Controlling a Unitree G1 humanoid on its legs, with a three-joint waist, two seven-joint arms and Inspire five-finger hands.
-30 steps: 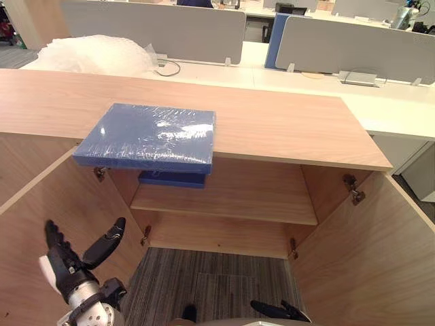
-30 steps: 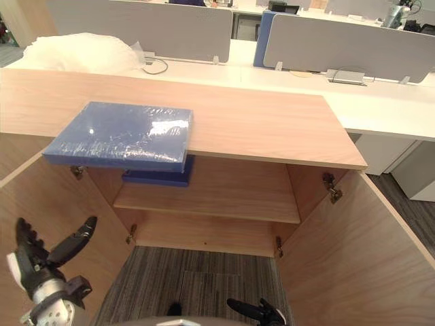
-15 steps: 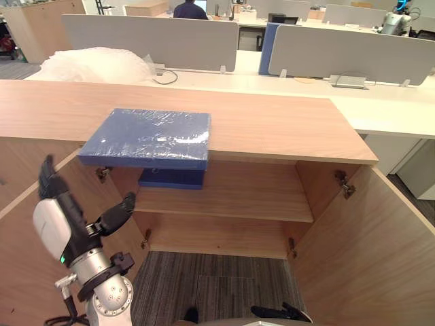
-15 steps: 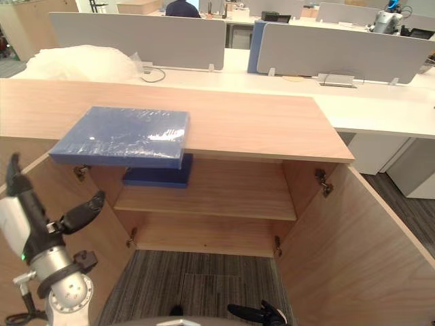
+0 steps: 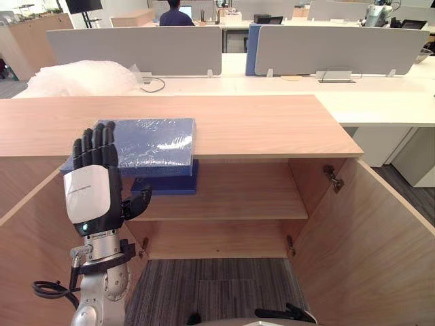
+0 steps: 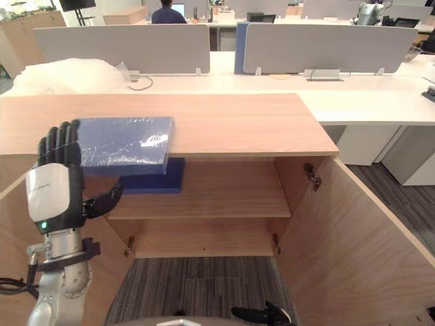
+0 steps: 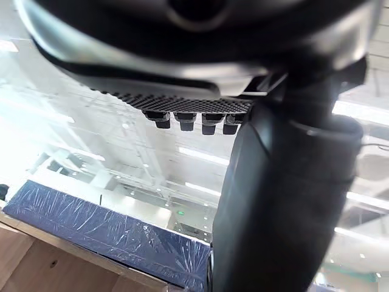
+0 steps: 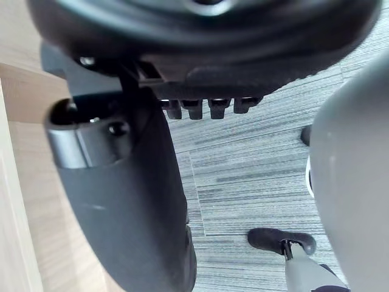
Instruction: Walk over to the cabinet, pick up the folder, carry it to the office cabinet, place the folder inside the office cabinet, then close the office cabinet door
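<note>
My left hand has come up from low beside the left door. It now stands raised in front of the folder, fingers straight, thumb out, grasping nothing. Judging by its wrist view, it is not touching the folder yet. I take this as the start of the reach for the pick-up. My right hand hangs low over the carpet, relaxed and empty. The folder lies flat on the cabinet top, its near edge jutting over the open compartment. Its long axis seems to run left to right along the front edge, with a thick side facing me. A blue item lies on the shelf beneath.
</note>
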